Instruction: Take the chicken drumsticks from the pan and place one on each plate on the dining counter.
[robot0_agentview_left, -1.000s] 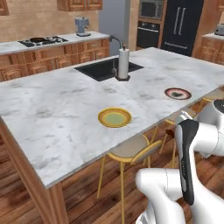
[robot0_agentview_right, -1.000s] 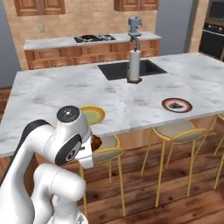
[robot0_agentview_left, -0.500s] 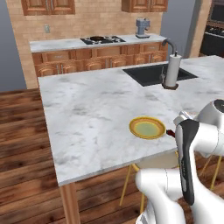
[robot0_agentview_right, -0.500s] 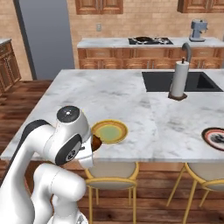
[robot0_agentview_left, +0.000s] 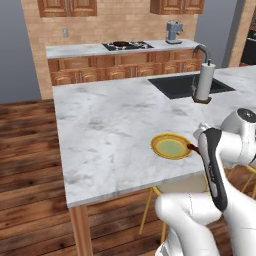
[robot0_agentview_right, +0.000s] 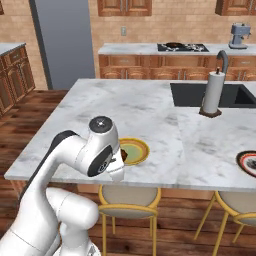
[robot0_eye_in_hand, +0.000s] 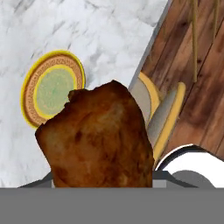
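While the gripper (robot0_eye_in_hand: 103, 186) stays clenched on a chicken drumstick (robot0_eye_in_hand: 97, 140) beside the yellow-rimmed plate (robot0_agentview_left: 171, 146) on the dining counter (robot0_agentview_left: 110, 130), the piece looks light, firm and greasy, best pinched mid-body. The right base view shows the dark-rimmed plate (robot0_agentview_right: 248, 162); the hand view shows the meat's surface.

Fingertips behind the drumstick (robot0_eye_in_hand: 98, 138) — brown-rimmed plate (robot0_agentview_right: 248, 162) edge-cropped.

Both base views look forward and down from behind the arm, sharing the counter (robot0_agentview_left: 110, 115) and yellow plate (robot0_agentview_right: 134, 150); the hand view looks close past a drumstick (robot0_eye_in_hand: 98, 138) at that plate, at 10 o'clock.
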